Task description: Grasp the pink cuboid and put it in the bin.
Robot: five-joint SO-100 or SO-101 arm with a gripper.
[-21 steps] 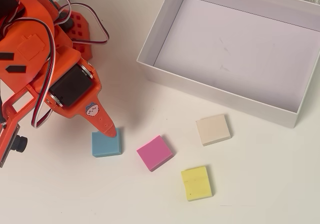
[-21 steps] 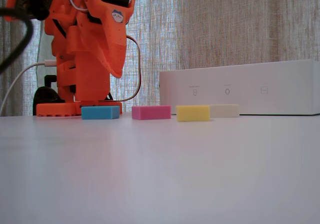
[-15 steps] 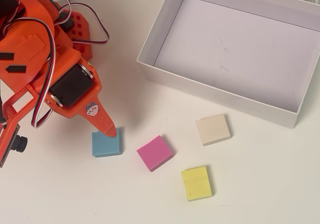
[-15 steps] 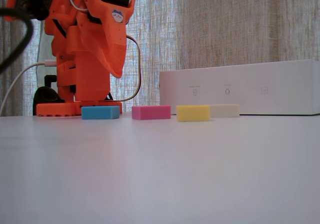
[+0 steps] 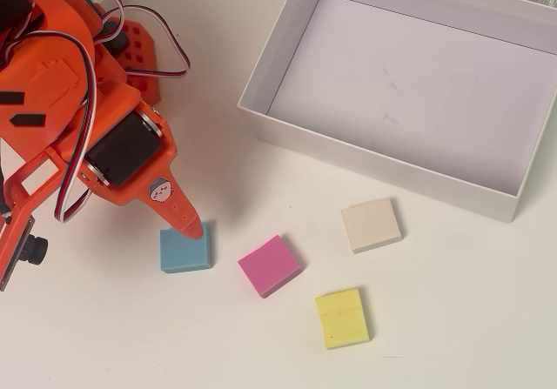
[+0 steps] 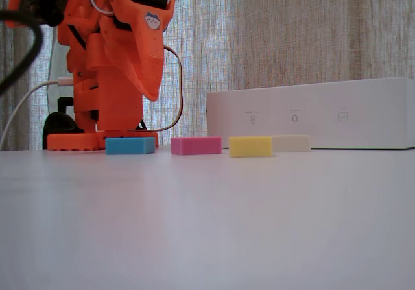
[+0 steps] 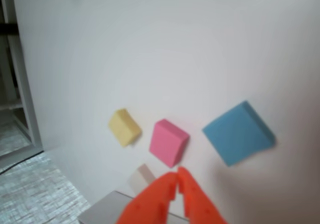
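Four blocks lie apart; pink cuboid (image 5: 270,265) sits clear, the closed, empty claw (image 5: 192,229) above blue block (image 5: 185,250).

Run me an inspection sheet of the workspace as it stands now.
Surface: plain white table, bare apart from the items below.
Job's things: small flat magenta-pink block lies flat, untouched, outside the large shallow white cardboard box, which is empty.
Clutter: blue block, yellow block, cream block, all loose on the table.
Grippers: orange two-finger gripper shut, holding nothing, raised above the table near the blue block.
Cables: red, black and white wires looped over the arm.
Surroundings: light curtain behind.
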